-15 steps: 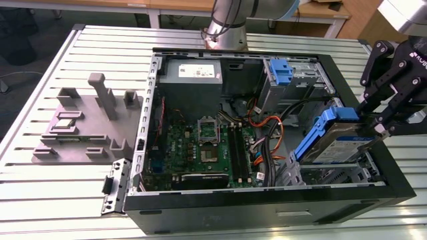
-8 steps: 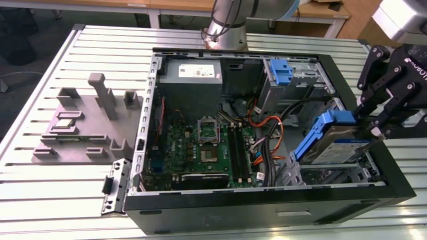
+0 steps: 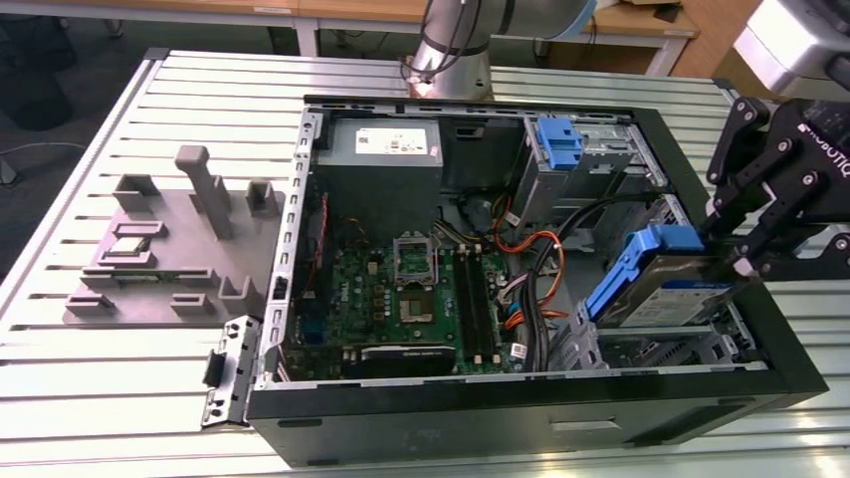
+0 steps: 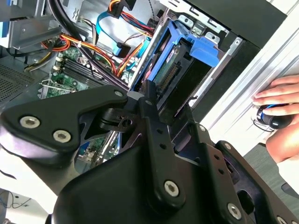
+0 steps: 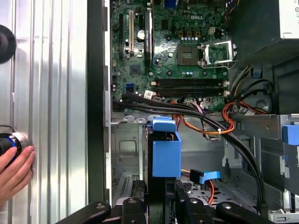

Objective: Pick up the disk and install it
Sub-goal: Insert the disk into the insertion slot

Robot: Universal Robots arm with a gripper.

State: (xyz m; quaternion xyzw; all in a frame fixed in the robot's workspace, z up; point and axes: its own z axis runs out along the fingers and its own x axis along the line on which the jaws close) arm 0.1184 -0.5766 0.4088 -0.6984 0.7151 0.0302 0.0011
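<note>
My gripper [image 3: 735, 261] clamps the disk [image 3: 660, 282] by its flat faces, tilted just above the cage [image 3: 651, 349]. Likely stiff, heavyish, shock-sensitive.

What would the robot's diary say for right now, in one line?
gripper: shut on the disk | disk: tilted, at the drive cage | install: not done
</note>
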